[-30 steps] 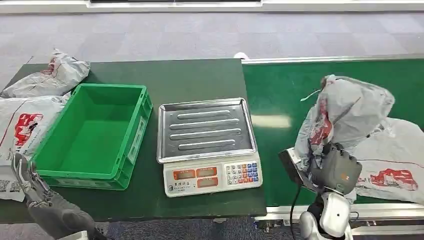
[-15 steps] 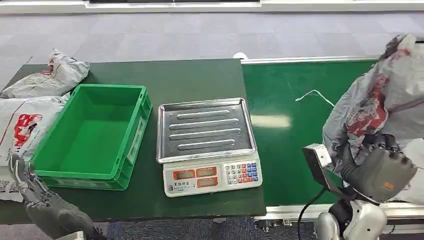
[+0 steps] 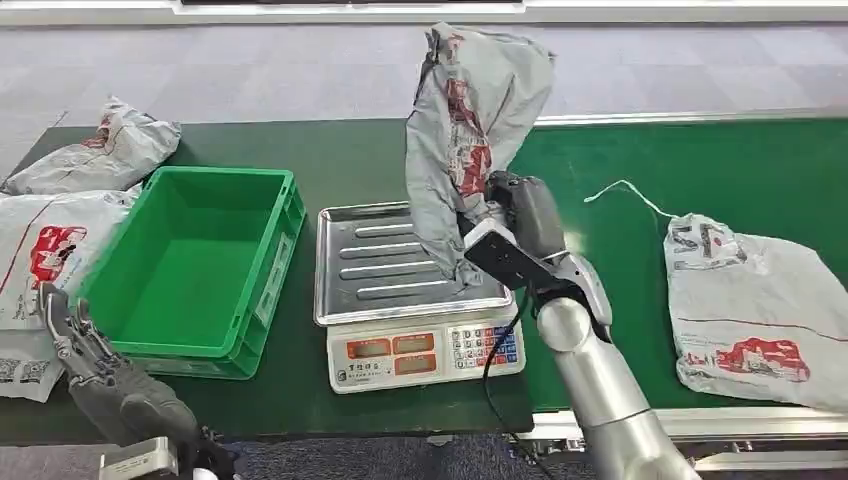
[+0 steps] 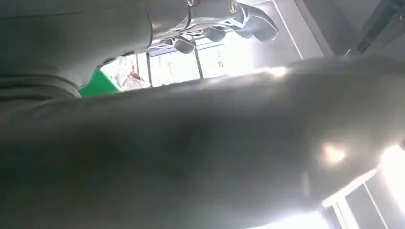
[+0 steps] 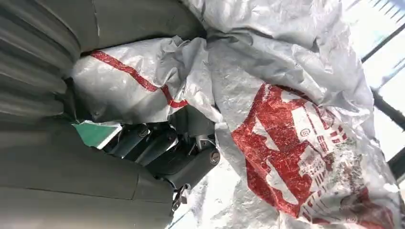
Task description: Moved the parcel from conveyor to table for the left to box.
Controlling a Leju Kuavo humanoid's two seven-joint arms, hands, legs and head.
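Moved since the earlier frames: right hand (image 3: 522, 222) and its parcel (image 3: 470, 130), from over the conveyor (image 3: 700, 165) across to the weighing scale (image 3: 415, 290) on the counter (image 3: 350, 150); left hand (image 3: 85, 355) shifted only slightly. Head view: parcel, grey plastic mailer with red print, hangs crumpled and upright above the scale's steel tray (image 3: 350, 260), its lower end close over the tray; whether it touches cannot be told. Right hand grips it low down, at the bunched lower part. Green box (image 3: 185, 260) stands just beside the scale, nothing inside. Left hand waits low at the counter's near edge by that box, fingers apart, holding nothing. Second mailer (image 3: 760, 310) lies flat on the conveyor; two more mailers (image 3: 95, 150) lie at the counter's far left. Left wrist view: blurred grey surface close to the lens, a sliver of green; fingers, bright windows and a bit of a mailer also show. Right wrist view: film of the parcel (image 5: 286, 143) creased and folded over the dark fingers (image 5: 153, 143), which are closed into the bunched film. Handling, judged: light, soft, limp; the film sags and folds under its own weight, so it likely slumps when set down. Film looks smooth, probably slippery. Best hold: a gathered fold or the bulkier middle, not a flat face or loose corner. Contents unknown; no sign of fragility visible.
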